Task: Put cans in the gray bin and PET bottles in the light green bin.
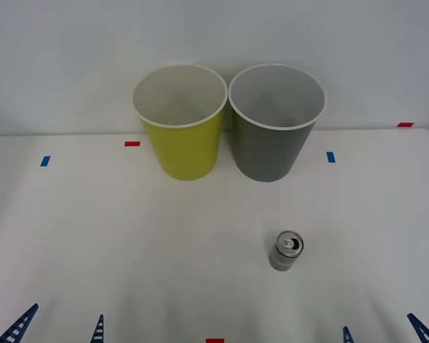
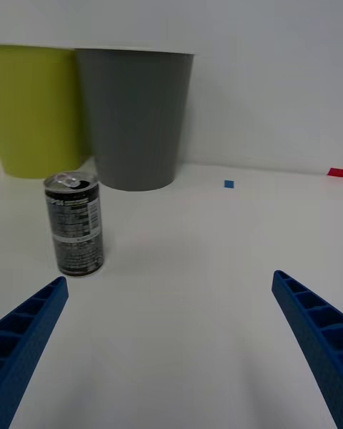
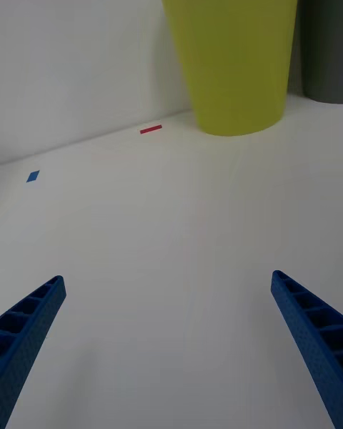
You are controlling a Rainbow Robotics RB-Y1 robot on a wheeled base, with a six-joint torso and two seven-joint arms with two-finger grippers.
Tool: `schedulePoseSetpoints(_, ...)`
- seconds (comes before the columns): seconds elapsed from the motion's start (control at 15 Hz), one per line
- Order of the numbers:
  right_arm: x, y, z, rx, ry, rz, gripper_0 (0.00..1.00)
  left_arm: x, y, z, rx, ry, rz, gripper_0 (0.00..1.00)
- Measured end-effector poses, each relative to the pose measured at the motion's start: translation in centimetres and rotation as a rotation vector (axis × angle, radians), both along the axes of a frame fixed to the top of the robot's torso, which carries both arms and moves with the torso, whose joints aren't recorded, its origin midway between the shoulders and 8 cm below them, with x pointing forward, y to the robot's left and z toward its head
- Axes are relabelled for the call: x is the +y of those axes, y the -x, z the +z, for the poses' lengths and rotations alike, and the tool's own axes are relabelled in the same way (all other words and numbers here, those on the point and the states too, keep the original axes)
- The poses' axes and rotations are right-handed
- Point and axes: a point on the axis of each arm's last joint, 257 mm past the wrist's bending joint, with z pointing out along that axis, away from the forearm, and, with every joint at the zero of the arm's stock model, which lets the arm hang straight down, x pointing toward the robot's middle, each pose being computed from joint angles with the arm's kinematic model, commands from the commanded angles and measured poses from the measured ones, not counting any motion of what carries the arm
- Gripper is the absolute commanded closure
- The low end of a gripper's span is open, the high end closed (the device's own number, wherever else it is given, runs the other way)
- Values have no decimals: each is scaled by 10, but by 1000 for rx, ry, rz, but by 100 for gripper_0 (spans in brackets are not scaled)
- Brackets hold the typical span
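A small dark can (image 1: 286,251) (image 2: 75,224) with a silver top stands upright on the white table, in front of the gray bin (image 1: 275,121) (image 2: 136,118). The light green bin (image 1: 181,121) (image 2: 39,111) (image 3: 232,46) stands just left of the gray one, both at the back of the table. No PET bottles are in view. My right gripper (image 1: 382,332) (image 2: 171,350) is open at the near right edge, with the can ahead and to its left. At the near left edge my left gripper (image 1: 57,327) (image 3: 168,347) is open, nothing between its fingers.
Small blue tape marks (image 1: 45,161) (image 1: 331,156) and red tape marks (image 1: 132,143) (image 1: 405,124) (image 1: 214,341) lie on the white table (image 1: 129,236). A plain wall rises right behind the bins.
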Motion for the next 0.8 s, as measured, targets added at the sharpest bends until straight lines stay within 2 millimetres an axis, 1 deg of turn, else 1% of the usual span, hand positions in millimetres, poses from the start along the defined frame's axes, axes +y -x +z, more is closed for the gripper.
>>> schedulePoseSetpoints(0.13, 21, -11, -9, -27, 8, 48, 0, 0, 0, 0, 0, 0, 0, 0)
schedulePoseSetpoints(0.33, 50, -33, -9, -45, 12, 149, 0, 0, 0, 0, 0, 0, 0, 0)
schedulePoseSetpoints(0.47, 62, -49, -12, -38, 27, 189, 0, 0, 0, 0, 0, 0, 0, 0)
schedulePoseSetpoints(0.6, 69, -63, -17, -20, 47, 208, 0, 0, 0, 0, 0, 0, 0, 0)
schedulePoseSetpoints(0.8, 82, -83, -20, -5, 45, 208, 0, 0, 0, 0, 0, 0, 0, 0)
